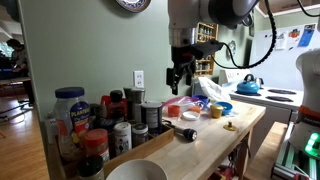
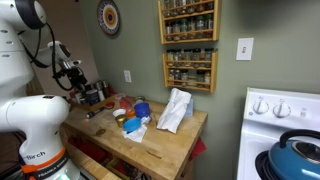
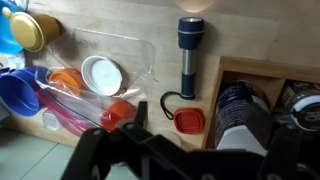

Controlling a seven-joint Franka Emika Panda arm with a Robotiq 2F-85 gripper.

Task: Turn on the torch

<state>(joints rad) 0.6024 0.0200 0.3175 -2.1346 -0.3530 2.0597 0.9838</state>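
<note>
The torch (image 3: 190, 55) is a dark cylinder with a wider head and a black wrist loop. It lies flat on the wooden counter (image 3: 130, 25), head pointing away from me. A bright patch shows on the wood just beyond its head. In an exterior view it (image 1: 187, 134) shows as a short black cylinder with a pale lens face. My gripper (image 3: 188, 150) hangs above the counter, a little short of the torch's tail, with its fingers spread and nothing between them. It shows in both exterior views (image 1: 178, 78) (image 2: 78, 80).
A red square lid (image 3: 188, 121) lies by the torch's loop. A clear bag with a white lid (image 3: 102, 72) and coloured cups (image 3: 20, 90) lies beside it. Spice jars (image 3: 240, 110) (image 1: 100, 120) stand close. A white bowl (image 1: 135, 172), kettle (image 1: 248, 85) and wall racks (image 2: 188, 45) surround.
</note>
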